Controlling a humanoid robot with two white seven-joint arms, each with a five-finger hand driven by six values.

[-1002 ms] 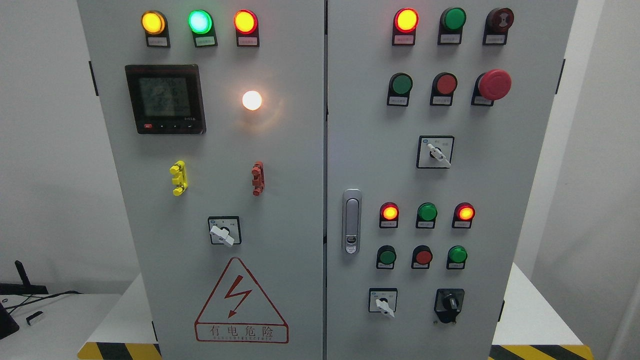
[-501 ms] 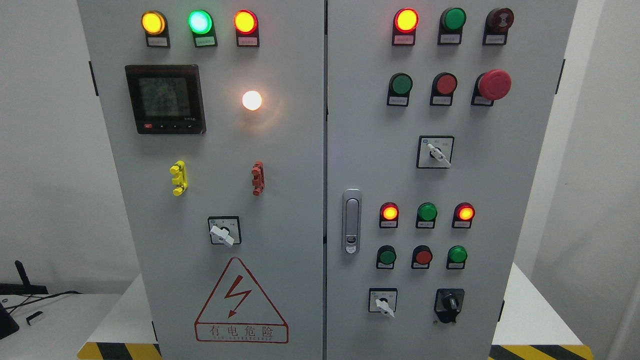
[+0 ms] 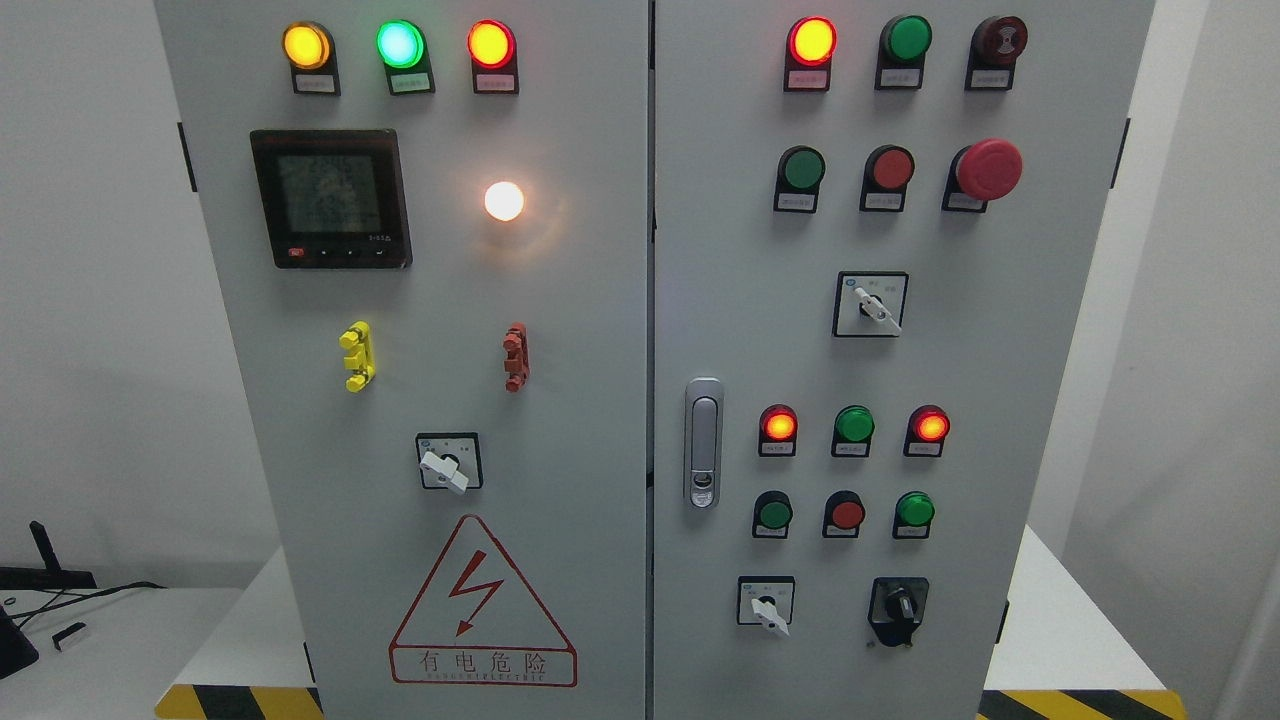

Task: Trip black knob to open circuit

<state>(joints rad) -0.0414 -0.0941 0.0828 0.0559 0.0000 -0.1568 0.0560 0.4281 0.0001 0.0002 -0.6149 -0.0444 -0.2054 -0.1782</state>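
No robot hand is in the frame, so the state of the fingers cannot be told. The black knob point(image 3: 898, 605) sits untouched at the lower right of the cabinet point(image 3: 560, 300). The reach has just begun; next a hand must come to it and turn it.

The cabinet point(image 3: 600, 300) is pale grey. Upper left of the frame, lamps glow amber point(image 3: 306, 45), green point(image 3: 399, 43) and red-orange point(image 3: 491, 43). The black knob point(image 3: 899, 604) sits on a black plate at lower right. The mushroom button point(image 3: 989, 168) is red. The warning triangle point(image 3: 482, 600) is red-outlined with a red bolt. Yellow-and-black stripes point(image 3: 240, 701) edge the white bench point(image 3: 120, 650).
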